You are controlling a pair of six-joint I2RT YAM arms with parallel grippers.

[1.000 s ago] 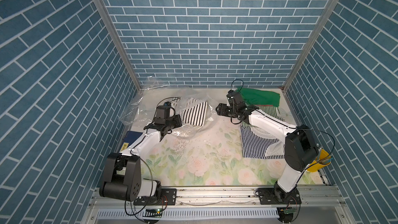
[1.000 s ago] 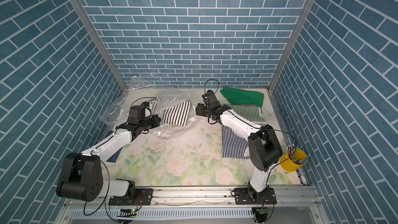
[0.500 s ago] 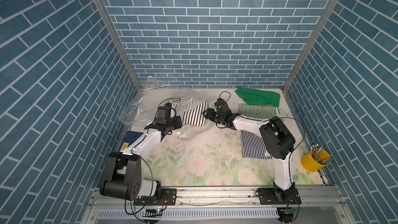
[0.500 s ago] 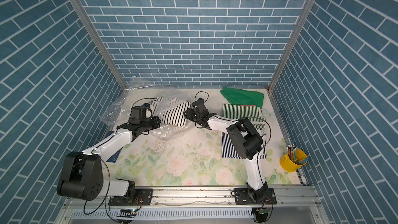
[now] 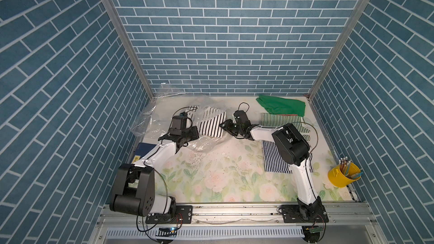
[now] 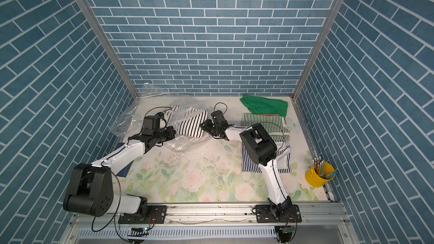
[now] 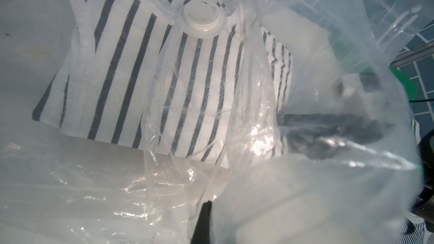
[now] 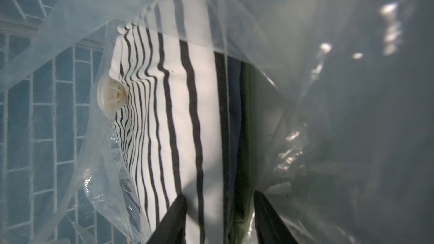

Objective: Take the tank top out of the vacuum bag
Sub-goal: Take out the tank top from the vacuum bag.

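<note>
Far left on the tabletop (image 5: 234, 179), the tank top (image 5: 211, 125) lies inside the vacuum bag (image 5: 204, 145). The left fingers (image 7: 203, 217) pinch its plastic, pressed together; the right fingers (image 8: 175, 217) straddle the cloth, spread. Catching film too would drag the bag along.

The left arm (image 5: 160, 154) and the right arm (image 5: 304, 181) are showing smooth white tube sections between bulky black joint housings. Thin black cables (image 5: 243, 103) are looping off the wrists and bases. Flat black base plates (image 5: 303, 215) are sitting fastened with small screws, and a tiny blue light (image 5: 172, 230) is glowing.
</note>
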